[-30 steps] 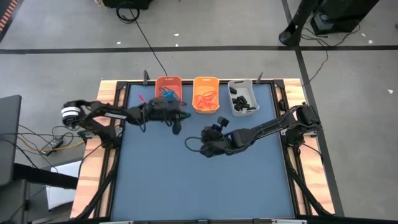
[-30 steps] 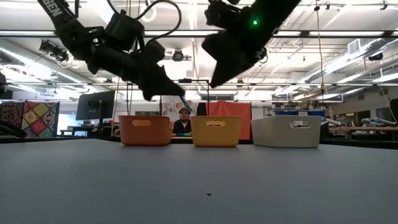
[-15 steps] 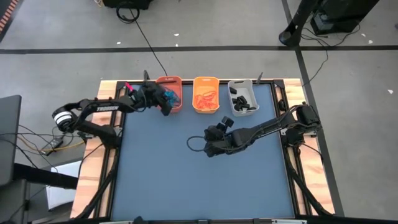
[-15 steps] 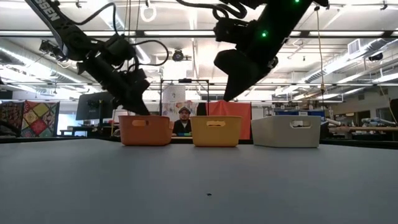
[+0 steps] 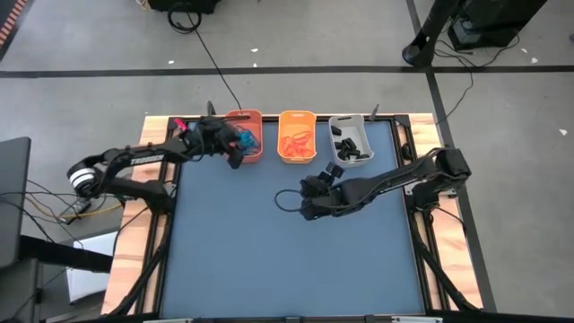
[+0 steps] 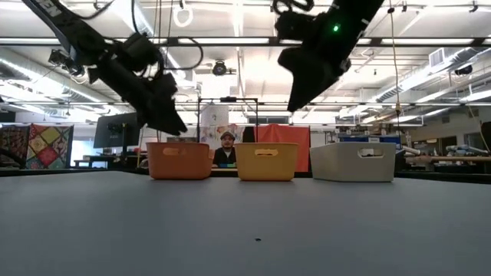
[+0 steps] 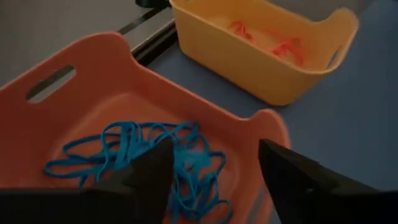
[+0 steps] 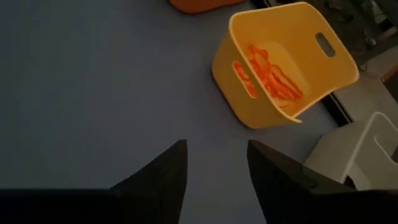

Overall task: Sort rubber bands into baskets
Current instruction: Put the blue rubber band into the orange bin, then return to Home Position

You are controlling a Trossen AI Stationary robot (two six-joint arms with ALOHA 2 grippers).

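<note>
Three baskets stand in a row at the table's far edge. The orange basket (image 5: 244, 135) holds blue rubber bands (image 7: 143, 162). The yellow-orange basket (image 5: 297, 136) holds orange bands (image 8: 273, 71). The grey-white basket (image 5: 351, 141) holds black pieces (image 5: 348, 144). My left gripper (image 7: 214, 180) hangs open just above the orange basket's near end (image 5: 235, 151), nothing between its fingers. My right gripper (image 8: 216, 168) is open and empty, raised over the blue table top (image 5: 309, 199), on the near side of the yellow-orange basket.
The blue table top (image 5: 287, 260) lies bare toward the near edge. Wooden side rails (image 5: 134, 233) frame it left and right. Beyond the far edge a person (image 6: 227, 148) sits behind the baskets.
My left gripper has gone toward the far edge and now hangs over the orange basket. My right gripper has drifted a little toward the table's right edge.
</note>
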